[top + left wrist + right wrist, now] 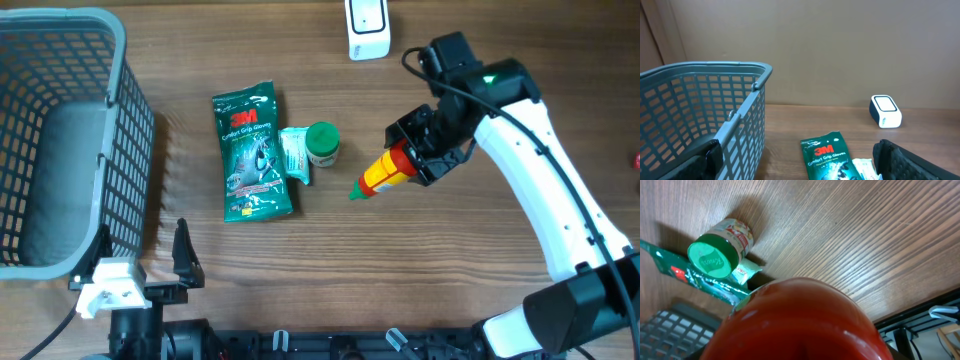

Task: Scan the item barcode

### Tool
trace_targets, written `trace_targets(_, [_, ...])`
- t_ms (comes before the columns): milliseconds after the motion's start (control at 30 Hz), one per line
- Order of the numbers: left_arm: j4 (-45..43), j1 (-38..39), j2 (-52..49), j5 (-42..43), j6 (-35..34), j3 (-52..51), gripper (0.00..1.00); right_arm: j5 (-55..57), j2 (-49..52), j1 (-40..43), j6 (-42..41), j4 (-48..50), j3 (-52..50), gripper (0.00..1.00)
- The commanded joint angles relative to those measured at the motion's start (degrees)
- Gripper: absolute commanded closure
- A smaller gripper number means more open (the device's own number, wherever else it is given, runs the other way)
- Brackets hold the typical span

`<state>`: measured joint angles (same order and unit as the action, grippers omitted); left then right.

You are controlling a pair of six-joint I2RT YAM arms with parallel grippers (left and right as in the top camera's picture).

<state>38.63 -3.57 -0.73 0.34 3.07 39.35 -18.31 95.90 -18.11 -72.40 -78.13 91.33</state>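
The item in hand is a red and yellow squeeze bottle (385, 172) with a green tip, held tilted above the table right of centre. My right gripper (425, 155) is shut on its red body. That body fills the lower half of the right wrist view as a red bottle (800, 325) and hides the fingers. No barcode shows on it. A white scanner (368, 28) stands at the table's far edge, up and left of the bottle, and the left wrist view also catches the scanner (885, 111). My left gripper (140, 285) rests open at the near left edge, holding nothing.
A grey mesh basket (120, 60) fills the left side; its basket wall (740, 125) is close to my left fingers. A green 3M glove pack (252, 152), a small white packet (296, 155) and a green-lidded jar (322, 143) lie mid-table, left of the bottle.
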Motion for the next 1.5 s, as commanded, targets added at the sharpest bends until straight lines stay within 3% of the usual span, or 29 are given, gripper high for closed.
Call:
trace_targets(0, [-0.2,-0.5,0.5,-0.2,-0.6,-0.2,0.0,-5.6,0.6,3.0,5.0,4.6,-6.0,0.59])
trace_targets(167, [-0.2,-0.5,0.5,-0.2,-0.6,-0.2,0.0,-9.9,2.1,7.3,11.1,23.3,-21.6,0.65])
trace_targets(233, [-0.2,-0.5,0.5,-0.2,-0.6,-0.2,0.0,-5.7,2.1,7.6,13.0,26.9,-23.4,0.61])
trace_targets(300, [-0.2,-0.5,0.5,-0.2,-0.6,-0.2,0.0,2.5,2.1,7.5,15.6,28.0,-23.4,0.53])
trace_targets(433, [-0.2,-0.5,0.5,-0.2,-0.6,-0.2,0.0,13.7,2.3,7.4,15.6,27.9,-24.3,0.52])
trace_targets(767, [-0.2,-0.5,0.5,-0.2,-0.6,-0.2,0.0,18.0,12.6,7.4,15.7,31.0,-30.1,0.5])
trace_targets(900, [-0.2,-0.5,0.5,-0.2,-0.6,-0.2,0.0,18.0,15.0,7.4,18.6,30.6,-30.1,0.33])
trace_targets(1000, [-0.2,-0.5,0.5,-0.2,-0.6,-0.2,0.0,18.0,15.2,7.4,25.0,30.2,-30.1,0.07])
trace_targets(1033, [-0.2,-0.5,0.5,-0.2,-0.6,-0.2,0.0,18.3,15.2,7.5,26.0,30.0,-30.1,0.04])
trace_targets(1067, [-0.2,-0.5,0.5,-0.2,-0.6,-0.2,0.0,19.2,15.2,7.5,25.9,29.5,-30.1,0.1])
trace_targets(1133, [-0.2,-0.5,0.5,-0.2,-0.6,-0.2,0.0,20.1,15.3,7.6,25.9,28.9,-30.1,0.34])
trace_targets(1267, [-0.2,-0.5,0.5,-0.2,-0.6,-0.2,0.0,20.0,15.3,7.6,25.2,28.5,-30.1,0.59])
trace_targets(1467, [-0.2,-0.5,0.5,-0.2,-0.6,-0.2,0.0,13.4,15.2,8.1,17.2,21.3,-27.3,0.65])
